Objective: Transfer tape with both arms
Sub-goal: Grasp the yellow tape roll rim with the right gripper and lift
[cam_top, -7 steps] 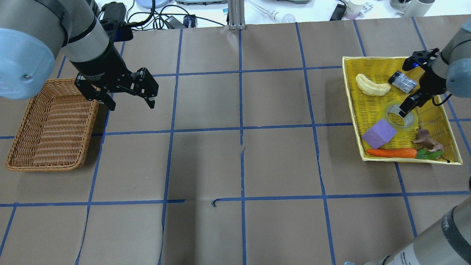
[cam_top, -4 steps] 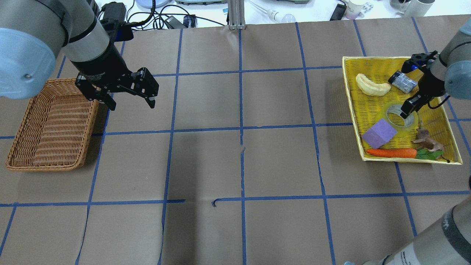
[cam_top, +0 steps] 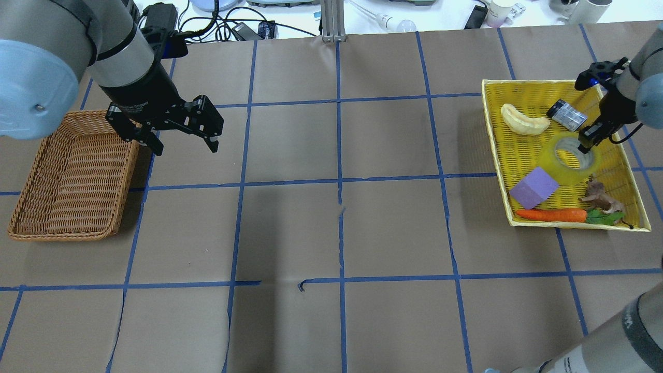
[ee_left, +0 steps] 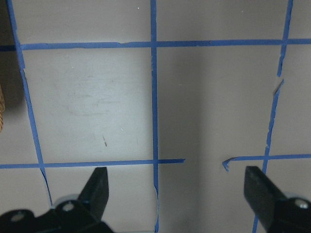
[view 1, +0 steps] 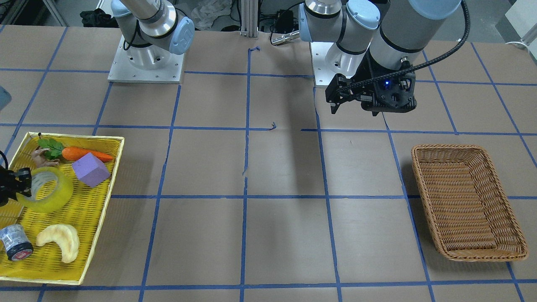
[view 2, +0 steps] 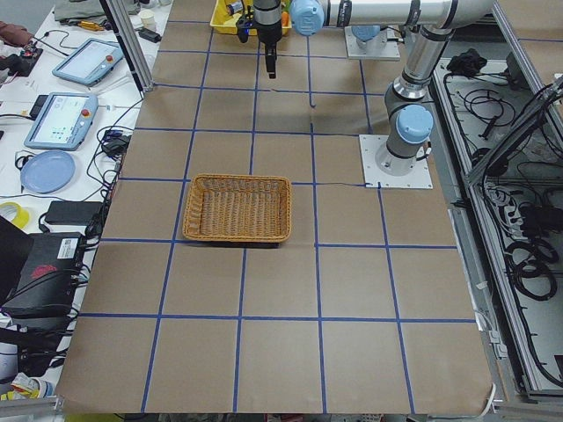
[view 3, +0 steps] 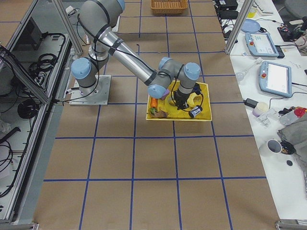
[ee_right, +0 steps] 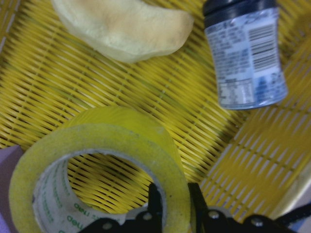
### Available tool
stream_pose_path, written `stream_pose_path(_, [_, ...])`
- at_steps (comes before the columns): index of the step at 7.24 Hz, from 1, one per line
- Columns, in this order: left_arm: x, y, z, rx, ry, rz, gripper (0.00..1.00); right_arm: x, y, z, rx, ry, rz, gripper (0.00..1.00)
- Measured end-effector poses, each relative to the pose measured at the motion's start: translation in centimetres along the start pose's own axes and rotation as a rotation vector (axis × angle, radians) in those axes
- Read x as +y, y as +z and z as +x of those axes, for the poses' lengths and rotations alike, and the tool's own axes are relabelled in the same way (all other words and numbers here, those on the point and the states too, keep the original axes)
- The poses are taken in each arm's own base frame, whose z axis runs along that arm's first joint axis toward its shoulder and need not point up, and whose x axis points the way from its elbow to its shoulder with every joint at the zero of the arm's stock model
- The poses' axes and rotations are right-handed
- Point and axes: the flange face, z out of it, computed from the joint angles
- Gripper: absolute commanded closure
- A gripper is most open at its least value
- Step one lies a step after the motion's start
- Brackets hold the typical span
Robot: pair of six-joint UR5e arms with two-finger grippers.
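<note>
The yellow-green tape (cam_top: 557, 171) lies tilted in the yellow tray (cam_top: 518, 150) at the right. My right gripper (cam_top: 585, 146) is shut on the tape's wall, one finger inside the ring and one outside, as the right wrist view (ee_right: 176, 204) shows on the tape (ee_right: 112, 131). In the front view the tape (view 1: 56, 197) and right gripper (view 1: 16, 184) sit at the left edge. My left gripper (cam_top: 178, 132) is open and empty, above the table beside the wicker basket (cam_top: 72, 176). Its open jaws show in the left wrist view (ee_left: 177, 194).
The tray also holds a pale crescent toy (cam_top: 524, 120), a grey can (cam_top: 567, 115), a purple cube (cam_top: 533, 187), a carrot (cam_top: 551, 215) and a brown animal figure (cam_top: 598, 197). The wicker basket is empty. Cables and devices lie beyond the table's far edge.
My right gripper has moved up and towards the tray's far right side, and the tape has shifted and tilted with it. The left arm has not moved.
</note>
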Motion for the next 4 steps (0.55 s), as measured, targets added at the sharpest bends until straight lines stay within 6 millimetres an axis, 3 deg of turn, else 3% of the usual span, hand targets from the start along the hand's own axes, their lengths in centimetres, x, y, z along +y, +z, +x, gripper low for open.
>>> stream_pose_path(1, [0.0, 0.0, 0.0, 0.000, 0.000, 0.000, 0.00, -1.2, -3.4, 0.2, 0.024, 0.027, 0.023, 1.00])
stream_pose_path(2, [0.0, 0.0, 0.0, -0.001, 0.000, 0.000, 0.00, -3.3, -6.5, -0.9, 0.035, 0.063, 0.036, 1.00])
stream_pose_path(3, [0.0, 0.0, 0.0, -0.001, 0.000, 0.000, 0.00, -6.1, -8.9, -3.6, 0.039, 0.097, 0.046, 1.00])
stream_pose_path(4, [0.0, 0.0, -0.1, -0.001, -0.001, 0.000, 0.00, -9.3, -10.2, -7.8, 0.040, 0.127, 0.054, 1.00])
